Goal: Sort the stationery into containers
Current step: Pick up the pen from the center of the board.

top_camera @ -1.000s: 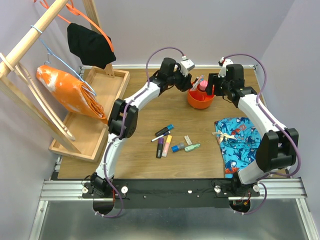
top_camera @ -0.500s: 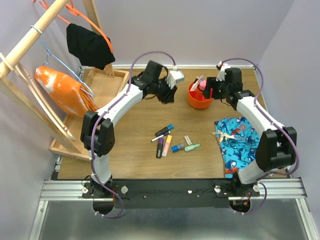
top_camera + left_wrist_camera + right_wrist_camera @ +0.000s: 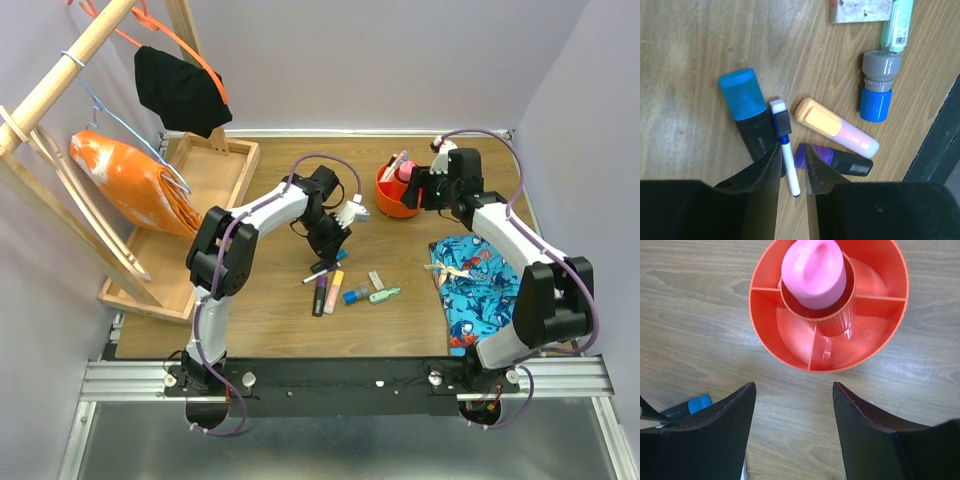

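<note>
I've got the orange-red pot [image 3: 765, 320] upright, with a pink marker [image 3: 814, 271] standing in its centre tube. Lying flat on the wood are a blue-capped marker [image 3: 747, 115], a white pen [image 3: 785, 145] just beside it, an orange-and-pink highlighter [image 3: 835, 132], a purple marker [image 3: 832, 159], a blue marker [image 3: 877, 87], an eraser [image 3: 860, 10] and a green marker [image 3: 897, 22].

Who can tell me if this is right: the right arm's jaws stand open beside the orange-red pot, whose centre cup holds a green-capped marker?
Not quite: the marker in the centre cup of the orange-red pot has a pink cap, not green, as the right wrist view shows. The jaws of the right arm do stand open beside the pot.
</note>
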You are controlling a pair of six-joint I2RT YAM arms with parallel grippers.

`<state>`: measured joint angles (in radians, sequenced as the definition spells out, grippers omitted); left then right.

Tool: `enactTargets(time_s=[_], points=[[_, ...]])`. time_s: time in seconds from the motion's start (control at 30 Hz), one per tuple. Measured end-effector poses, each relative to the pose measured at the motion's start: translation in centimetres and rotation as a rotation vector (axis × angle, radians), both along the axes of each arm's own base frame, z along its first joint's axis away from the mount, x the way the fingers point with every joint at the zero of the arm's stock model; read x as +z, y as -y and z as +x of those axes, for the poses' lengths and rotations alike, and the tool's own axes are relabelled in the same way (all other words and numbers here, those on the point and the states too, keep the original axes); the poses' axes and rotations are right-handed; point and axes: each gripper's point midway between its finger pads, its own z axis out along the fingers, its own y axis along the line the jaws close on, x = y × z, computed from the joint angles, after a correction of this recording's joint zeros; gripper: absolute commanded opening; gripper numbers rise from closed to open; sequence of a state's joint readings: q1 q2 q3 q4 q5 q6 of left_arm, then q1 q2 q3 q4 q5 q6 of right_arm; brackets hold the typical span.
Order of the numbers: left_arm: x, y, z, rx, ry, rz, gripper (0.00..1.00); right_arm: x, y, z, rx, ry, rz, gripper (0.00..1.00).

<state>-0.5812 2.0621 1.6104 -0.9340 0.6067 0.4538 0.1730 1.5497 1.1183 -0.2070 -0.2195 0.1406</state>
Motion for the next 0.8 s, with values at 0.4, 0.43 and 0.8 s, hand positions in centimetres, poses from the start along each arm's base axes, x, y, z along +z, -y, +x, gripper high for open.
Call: enactTargets(time_s=[0.4, 0.43, 0.8], points=[[-1.7, 1.3, -0.7, 0.042, -0.044, 0.038, 0.45, 0.6, 0.2, -1.9, -0.007, 0.019, 0.019, 0.70], [-1.7, 1.3, -0.6, 0.045, -0.044, 0.041, 0.45, 0.6, 0.2, -2.0, -0.007, 0.018, 0.019, 0.70], [-2.9, 0.9, 0.9, 0.080, 0.003, 0.093, 0.45, 0.8, 0.2, -1.8, -0.007, 0.032, 0.022, 0.71]])
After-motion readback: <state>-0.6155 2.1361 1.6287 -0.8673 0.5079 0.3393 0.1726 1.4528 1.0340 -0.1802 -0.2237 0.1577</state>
